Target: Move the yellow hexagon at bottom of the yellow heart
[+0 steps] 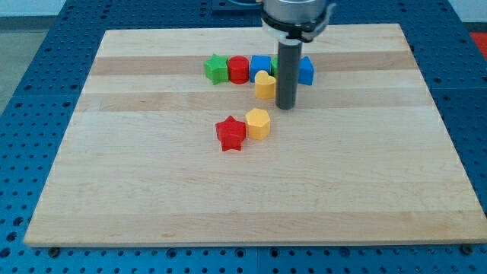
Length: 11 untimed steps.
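The yellow hexagon [258, 123] lies near the board's middle, touching a red star [230, 134] on its left. The yellow heart [265, 85] lies above the hexagon, a short gap apart. My tip [286, 106] rests on the board just right of the heart and up-right of the hexagon, touching neither as far as I can tell.
A row of blocks runs along the view's top: a green star [216, 69], a red cylinder [239, 69], a blue block [260, 65] and another blue block [305, 71], partly hidden by the rod. The wooden board [152, 190] sits on a blue perforated table.
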Available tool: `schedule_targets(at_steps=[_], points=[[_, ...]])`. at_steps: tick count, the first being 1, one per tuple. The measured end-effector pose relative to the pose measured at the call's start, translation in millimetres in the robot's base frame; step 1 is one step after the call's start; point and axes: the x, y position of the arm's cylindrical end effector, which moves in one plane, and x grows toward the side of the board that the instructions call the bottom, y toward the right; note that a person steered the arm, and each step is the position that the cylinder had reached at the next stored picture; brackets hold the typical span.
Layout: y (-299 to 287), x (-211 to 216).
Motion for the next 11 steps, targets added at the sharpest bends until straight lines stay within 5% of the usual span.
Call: schedule_targets(at_steps=[3,11], points=[[-20,87],[-79,53]])
